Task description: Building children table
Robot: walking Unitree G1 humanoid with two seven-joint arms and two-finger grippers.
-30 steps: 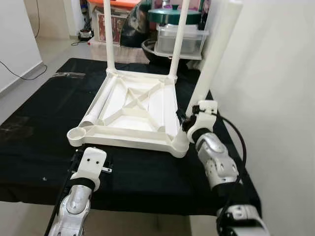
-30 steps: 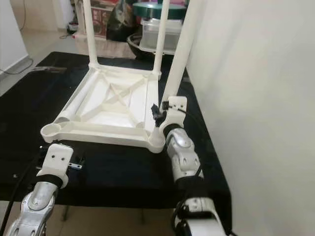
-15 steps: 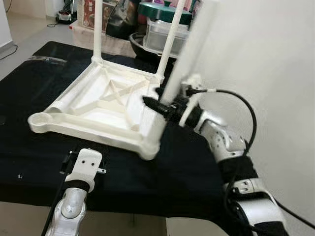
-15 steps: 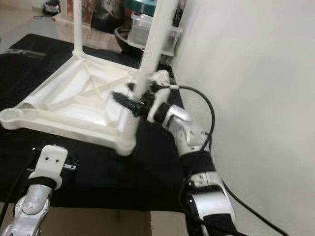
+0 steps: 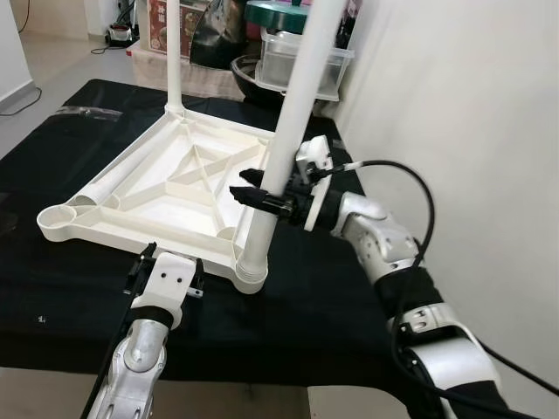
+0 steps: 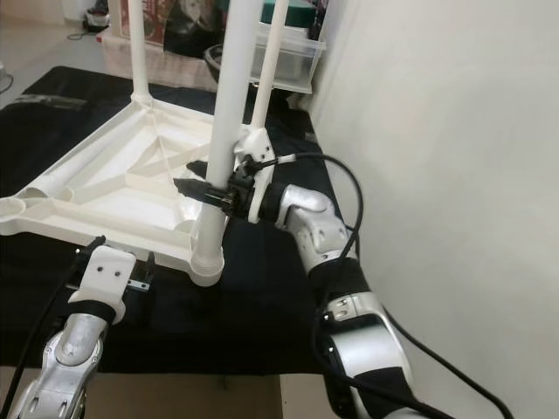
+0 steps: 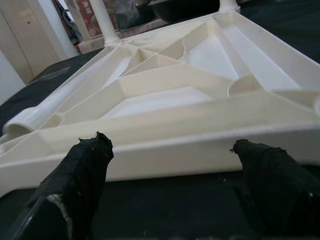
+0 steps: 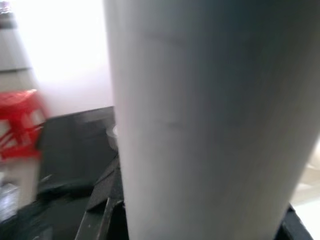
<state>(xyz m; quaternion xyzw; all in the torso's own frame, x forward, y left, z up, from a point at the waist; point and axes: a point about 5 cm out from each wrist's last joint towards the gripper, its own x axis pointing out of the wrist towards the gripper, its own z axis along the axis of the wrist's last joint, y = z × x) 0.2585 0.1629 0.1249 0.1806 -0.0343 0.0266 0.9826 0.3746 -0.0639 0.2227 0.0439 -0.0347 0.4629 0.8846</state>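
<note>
White table top (image 5: pixel 166 188) lying upside down on black cloth (image 5: pixel 79 297), with 2 legs (image 5: pixel 173 52) upright at far corners. Third leg (image 5: pixel 293 131) standing upright in near right corner socket (image 5: pixel 251 272), clamped between closed fingers of right gripper (image 5: pixel 262 197) partway up. Near left corner socket (image 5: pixel 54 215) open. Left gripper (image 7: pixel 170 175) low at near edge of table top, fingers (image 7: pixel 85 165) spread apart, holding nothing. Storage boxes (image 5: pixel 297 61) behind, white wall (image 5: pixel 472 113) at right.

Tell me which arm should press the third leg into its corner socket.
Right: its end effector already grips the leg standing in the socket. The left sits open by the tabletop's edge.
</note>
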